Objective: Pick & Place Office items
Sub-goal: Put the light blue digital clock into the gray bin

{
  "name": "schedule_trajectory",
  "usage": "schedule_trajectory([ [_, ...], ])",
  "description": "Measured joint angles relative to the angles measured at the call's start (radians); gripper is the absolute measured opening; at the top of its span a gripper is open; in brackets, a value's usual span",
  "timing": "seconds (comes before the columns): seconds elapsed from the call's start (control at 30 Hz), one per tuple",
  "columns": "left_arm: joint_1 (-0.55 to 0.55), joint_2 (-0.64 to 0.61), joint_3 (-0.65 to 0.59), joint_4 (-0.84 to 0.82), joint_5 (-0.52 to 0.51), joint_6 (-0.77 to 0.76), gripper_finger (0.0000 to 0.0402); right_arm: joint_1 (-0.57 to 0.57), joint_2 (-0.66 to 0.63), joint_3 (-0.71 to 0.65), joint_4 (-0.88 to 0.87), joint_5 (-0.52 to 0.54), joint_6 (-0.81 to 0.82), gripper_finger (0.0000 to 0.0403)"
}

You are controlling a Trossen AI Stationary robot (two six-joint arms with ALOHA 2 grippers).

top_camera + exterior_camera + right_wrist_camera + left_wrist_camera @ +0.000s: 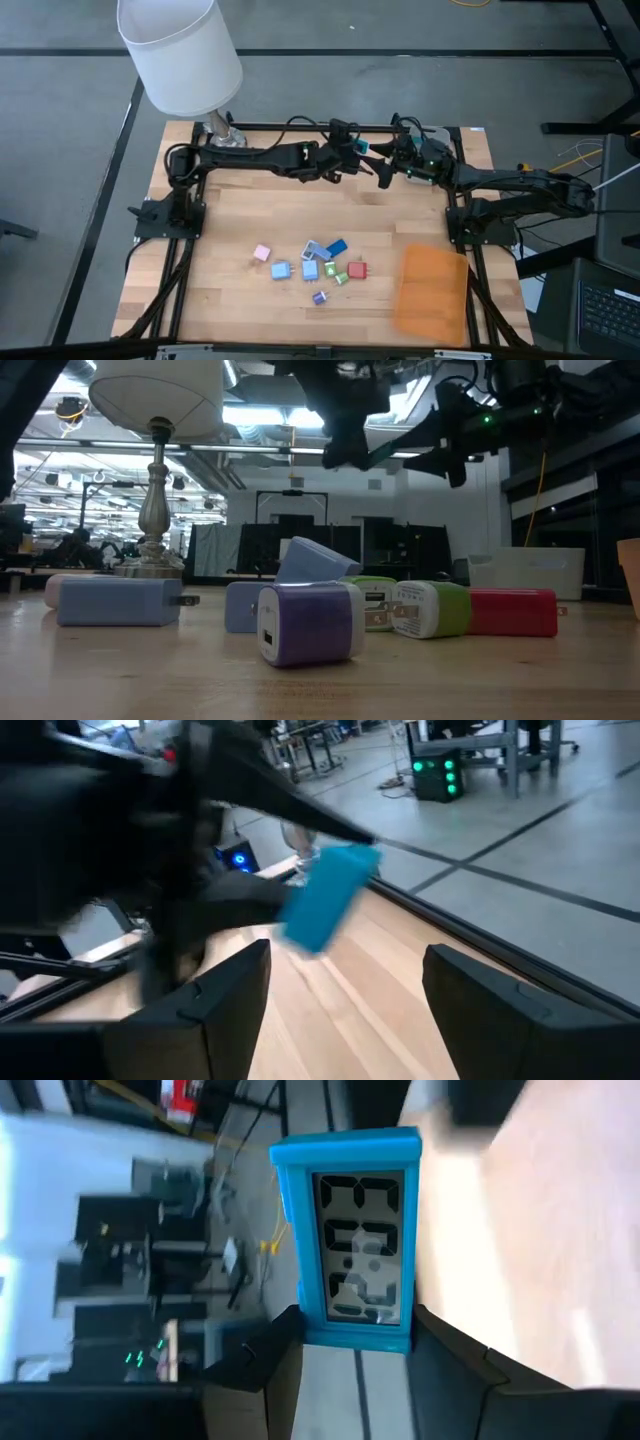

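The office items are small blocky pieces lying in a loose cluster on the near middle of the table: pink (262, 253), blue (281, 270), light blue (310, 268), green (328, 270), red (358, 270) and purple (319, 297). The low view shows the purple one (310, 622) nearest. My left gripper (360, 148) is up over the table's far middle, shut on a blue digital clock (350, 1240). My right gripper (345, 970) is open, just right of it (385, 172), and faces the clock (330, 895) without touching it. My left gripper pinches the blue clock between its two fingers at one short end of the frame (320, 1335), below the display. One finger (270, 1365) lies on each side edge. The clock is lifted clear of the table and sticks out ahead of the fingers.
A lamp with a white shade (180, 55) stands at the far left corner; its metal stem (155, 510) shows in the low view. An open orange bin stands at the near right. Bare wood (300, 210) lies between the arms and the cluster.
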Motion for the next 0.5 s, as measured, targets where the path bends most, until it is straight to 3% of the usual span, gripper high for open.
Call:
schedule_trajectory([
  [0.2,0.031,0.0,0.0,-0.008,-0.046,0.003,0.015,0.012,-0.001,0.003,0.001,0.025,0.0,0.0258],
  [0.5,-0.002,0.0,0.0,0.017,-0.004,-0.013,0.015,0.011,-0.001,0.003,0.054,0.044,-0.001,0.0258],
])
